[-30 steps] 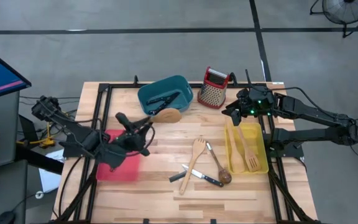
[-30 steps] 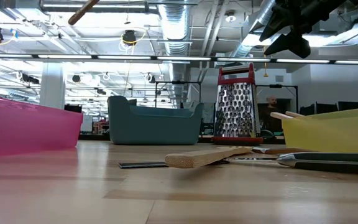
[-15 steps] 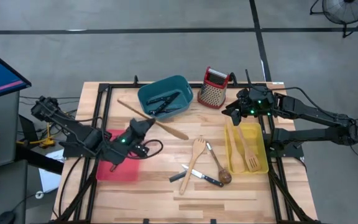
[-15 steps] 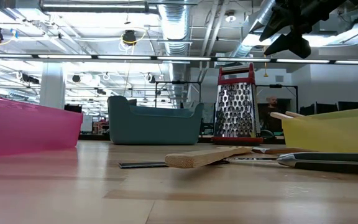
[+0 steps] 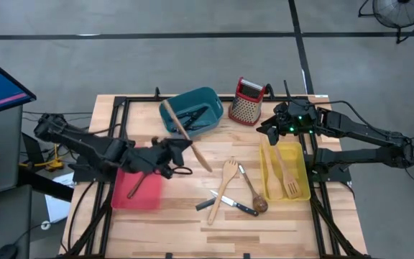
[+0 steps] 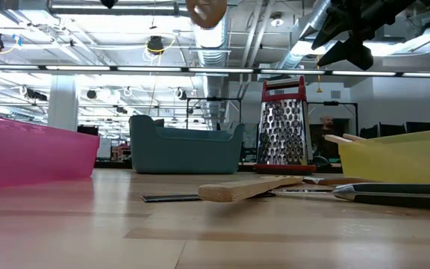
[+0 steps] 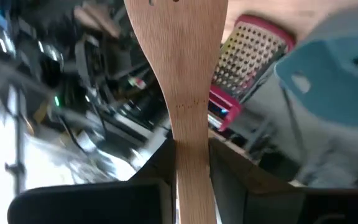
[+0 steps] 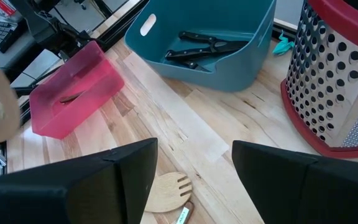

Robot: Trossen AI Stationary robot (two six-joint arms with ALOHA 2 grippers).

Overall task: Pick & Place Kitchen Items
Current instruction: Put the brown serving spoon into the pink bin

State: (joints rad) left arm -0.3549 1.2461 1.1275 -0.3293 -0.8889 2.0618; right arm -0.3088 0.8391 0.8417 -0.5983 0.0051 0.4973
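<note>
My left gripper [image 5: 178, 150] is over the table's middle left, beside the red bin [image 5: 149, 194], shut on a pale wooden spatula [image 5: 185, 133] that is held in the air. Its rounded blade shows at the top of the low view [image 6: 206, 11]. My right gripper [image 5: 268, 133] hangs open and empty over the far end of the yellow bin [image 5: 304, 176]; it shows open in the right wrist view [image 8: 194, 180]. A wooden fork [image 5: 227, 176], a dark wooden spoon [image 5: 254, 196] and black-handled knives [image 5: 225, 203] lie flat on the table. My left gripper pinches the spatula's narrow handle [image 7: 191, 165] between its two fingers [image 7: 157, 171]. The handle runs out forward between them, with the wide blade [image 7: 176, 25] beyond the fingertips. The spatula is lifted clear of the table and the bins.
The teal bin [image 5: 208, 97] at the far middle holds black-handled knives. The red-topped grater [image 5: 248, 101] stands to its right. The yellow bin holds wooden utensils. The red bin holds one utensil [image 5: 134, 185]. Bare wood lies along the near edge [image 5: 214, 237].
My left gripper has shifted a little toward the table's right and turned at the wrist, still shut on the spatula. The spatula has swung about in the air, so its long line now runs from the teal bin toward the table's middle.
</note>
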